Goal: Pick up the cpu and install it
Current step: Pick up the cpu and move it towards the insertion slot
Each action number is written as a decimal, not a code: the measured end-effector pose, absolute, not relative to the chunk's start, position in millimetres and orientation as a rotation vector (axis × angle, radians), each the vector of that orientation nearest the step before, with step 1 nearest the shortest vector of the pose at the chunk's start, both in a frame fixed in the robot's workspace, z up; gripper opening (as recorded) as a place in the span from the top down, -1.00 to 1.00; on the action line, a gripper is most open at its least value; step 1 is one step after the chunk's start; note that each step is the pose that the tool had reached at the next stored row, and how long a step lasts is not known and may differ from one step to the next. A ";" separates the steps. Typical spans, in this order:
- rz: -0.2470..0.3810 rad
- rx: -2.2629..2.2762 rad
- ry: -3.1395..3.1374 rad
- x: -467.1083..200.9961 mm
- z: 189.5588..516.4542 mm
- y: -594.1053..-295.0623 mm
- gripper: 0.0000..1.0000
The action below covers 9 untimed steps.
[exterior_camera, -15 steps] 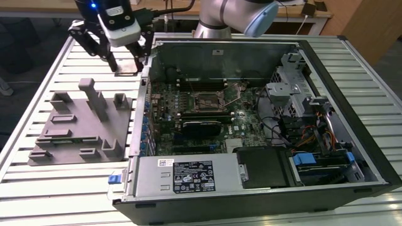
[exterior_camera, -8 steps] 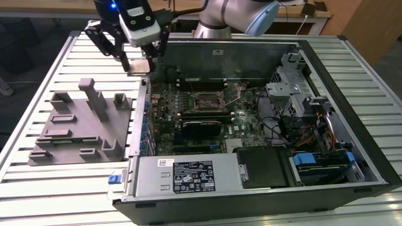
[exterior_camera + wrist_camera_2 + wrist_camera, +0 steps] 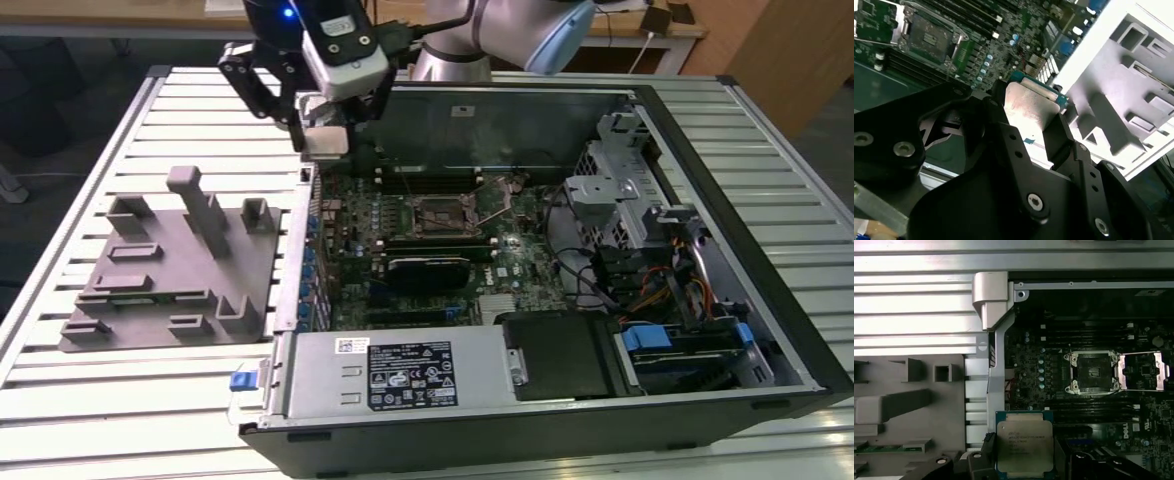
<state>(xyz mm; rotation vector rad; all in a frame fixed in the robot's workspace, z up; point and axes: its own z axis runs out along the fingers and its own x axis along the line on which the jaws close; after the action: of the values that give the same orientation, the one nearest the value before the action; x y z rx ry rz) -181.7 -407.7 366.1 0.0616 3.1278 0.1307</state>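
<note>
Clamping the cpu [image 3: 1025, 444] by two opposite edges, the gripper [image 3: 324, 142] holds it in the air, lid parallel to the board, probably so it seats level. The open socket [image 3: 447, 215] lies at four o'clock from it in the exterior view. Its silver lid shines, rimmed green.

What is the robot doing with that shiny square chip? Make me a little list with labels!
holding: the gripper has its jaws shut on the cpu
where the cpu is: up in the air by the edge of the computer case, between the grey fixture and the motherboard
socket: empty, with its cover flipped open
installed: not yet
</note>
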 end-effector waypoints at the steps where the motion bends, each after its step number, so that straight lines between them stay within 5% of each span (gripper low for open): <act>1: 0.131 0.062 3.129 -177.8 366.1 -407.7 -0.09; 9: 0.133 0.063 3.144 -132.7 365.5 -407.7 -0.09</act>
<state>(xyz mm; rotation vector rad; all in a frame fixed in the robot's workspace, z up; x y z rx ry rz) -132.7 -407.7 365.5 0.0630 3.1445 0.1329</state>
